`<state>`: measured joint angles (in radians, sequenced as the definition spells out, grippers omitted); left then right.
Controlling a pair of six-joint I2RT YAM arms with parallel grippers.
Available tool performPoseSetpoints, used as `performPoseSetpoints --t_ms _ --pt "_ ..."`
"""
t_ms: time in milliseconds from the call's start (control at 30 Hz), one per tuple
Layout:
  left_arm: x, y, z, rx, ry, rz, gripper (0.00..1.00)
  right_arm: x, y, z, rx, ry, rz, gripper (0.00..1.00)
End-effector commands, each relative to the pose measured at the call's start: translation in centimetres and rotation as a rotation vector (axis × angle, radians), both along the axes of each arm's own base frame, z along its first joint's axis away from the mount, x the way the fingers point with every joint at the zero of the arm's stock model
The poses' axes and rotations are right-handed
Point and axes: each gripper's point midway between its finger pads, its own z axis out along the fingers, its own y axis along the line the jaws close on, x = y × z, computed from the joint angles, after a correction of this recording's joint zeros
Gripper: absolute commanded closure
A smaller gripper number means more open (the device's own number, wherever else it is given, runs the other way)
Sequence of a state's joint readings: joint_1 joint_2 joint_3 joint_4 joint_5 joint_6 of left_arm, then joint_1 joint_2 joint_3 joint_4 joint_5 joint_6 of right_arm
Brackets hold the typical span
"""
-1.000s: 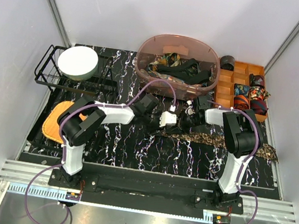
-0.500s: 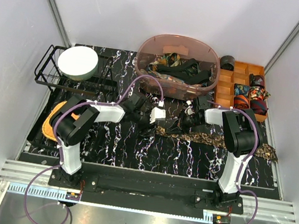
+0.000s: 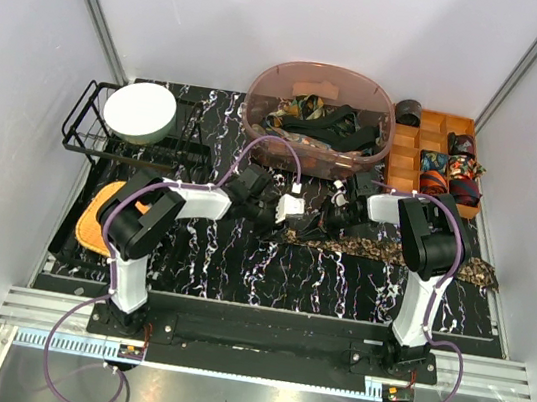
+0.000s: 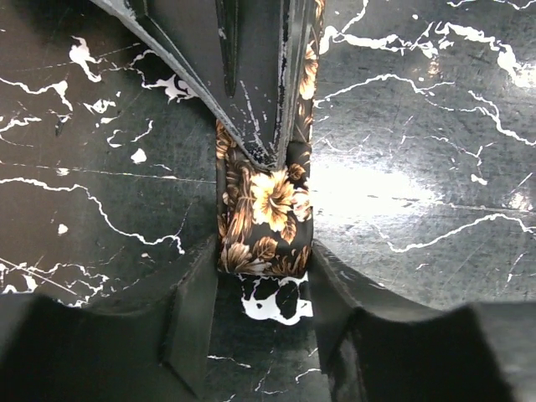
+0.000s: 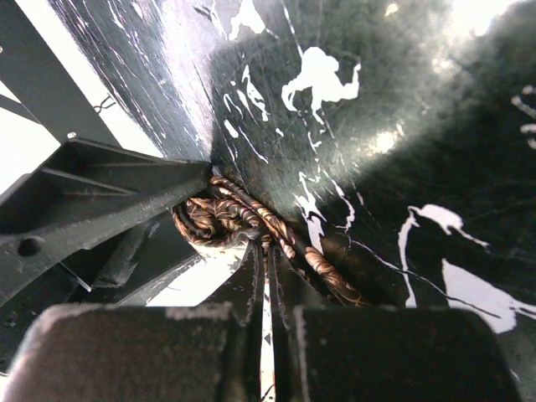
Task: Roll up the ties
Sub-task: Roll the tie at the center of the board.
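The left gripper (image 4: 264,280) is sitting low on the table (image 4: 435,126). Its jaws are standing partway apart, straddling the end of the tie (image 4: 266,205) with one finger just beside each edge and no squeeze on it. The tie, dark with tan flowers up close, is lying flat on the marble and running away under the right gripper (image 5: 266,255). That one is closed tight, its tip bearing down on the fabric right in front of the left fingers. In the right wrist view a small coil of tie is bunching just beside the closed tips. Whether they are pinching a fold or only pressing on it is hard to tell. From above, the rest of the tie is stretching off to the right along the table. Behind the grippers the bin (image 3: 260,124) is holding loose ties (image 3: 321,123), and the tray (image 3: 403,145) beside it is holding rolled ties (image 3: 450,173).
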<state>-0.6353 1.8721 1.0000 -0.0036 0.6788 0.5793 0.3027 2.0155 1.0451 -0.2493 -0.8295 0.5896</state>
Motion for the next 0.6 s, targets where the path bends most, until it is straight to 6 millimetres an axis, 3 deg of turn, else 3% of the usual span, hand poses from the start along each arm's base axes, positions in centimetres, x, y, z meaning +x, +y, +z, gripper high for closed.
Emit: performPoseSetpoints --t_ms 0,300,467,567 --pt "0.8 -0.9 1.5 -0.031 -0.032 -0.004 0.59 -0.6 -3.3 -6.2 -0.25 -0.005 -0.015 1.0" --pt "0.7 -3.7 5.7 -0.126 -0.044 -0.04 0.68 -0.7 -3.4 -6.4 -0.257 -0.002 -0.016 1.0" --pt "0.5 -5.3 6.0 -0.142 -0.019 -0.058 0.66 -0.7 -3.4 -6.3 -0.256 -0.004 -0.018 1.0" --pt "0.3 -5.7 5.0 -0.12 0.021 -0.059 0.64 -0.7 -3.3 -6.4 -0.253 -0.004 -0.018 1.0"
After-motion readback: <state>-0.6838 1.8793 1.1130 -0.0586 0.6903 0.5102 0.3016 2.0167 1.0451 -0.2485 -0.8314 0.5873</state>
